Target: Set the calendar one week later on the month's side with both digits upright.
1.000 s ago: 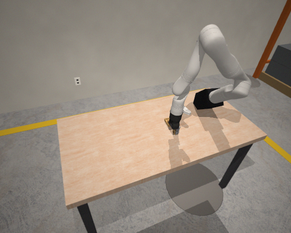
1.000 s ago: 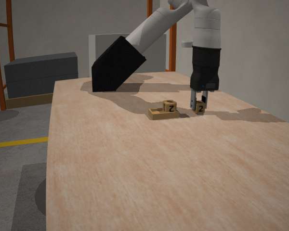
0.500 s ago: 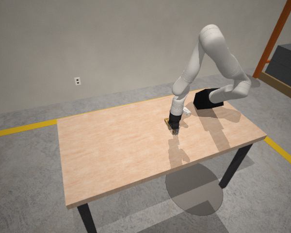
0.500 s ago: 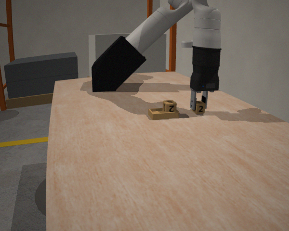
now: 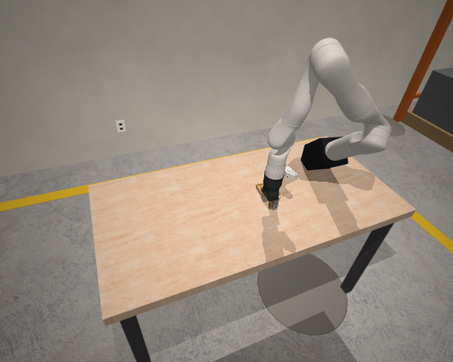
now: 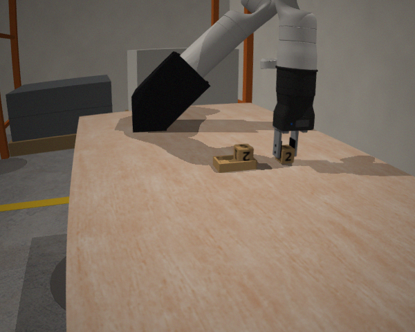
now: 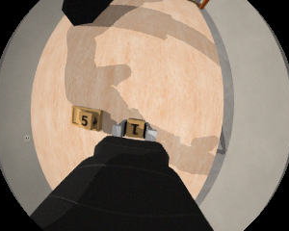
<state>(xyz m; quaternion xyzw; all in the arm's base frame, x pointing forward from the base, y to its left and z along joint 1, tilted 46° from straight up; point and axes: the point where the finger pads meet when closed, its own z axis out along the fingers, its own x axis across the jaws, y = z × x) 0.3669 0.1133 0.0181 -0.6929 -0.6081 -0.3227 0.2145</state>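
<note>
A small wooden tray (image 6: pixel 234 164) lies flat on the table. One wooden cube (image 6: pixel 243 151) stands in its right end, showing a 2 toward the exterior camera and a 5 on top in the wrist view (image 7: pixel 87 118). The tray's left half is empty. The second cube (image 6: pixel 287 155) is outside the tray, just to its right, low at the table top, showing a 2 on its side. My gripper (image 6: pixel 286 151) points straight down with its fingers against this cube's two sides, shut on it; it also shows in the wrist view (image 7: pixel 135 130). In the top view my gripper (image 5: pixel 272 203) hides most of the tray.
The arm's black base (image 6: pixel 167 93) stands at the table's far end, behind the tray. A grey box (image 6: pixel 59 105) and orange rack posts stand on the floor beyond the table.
</note>
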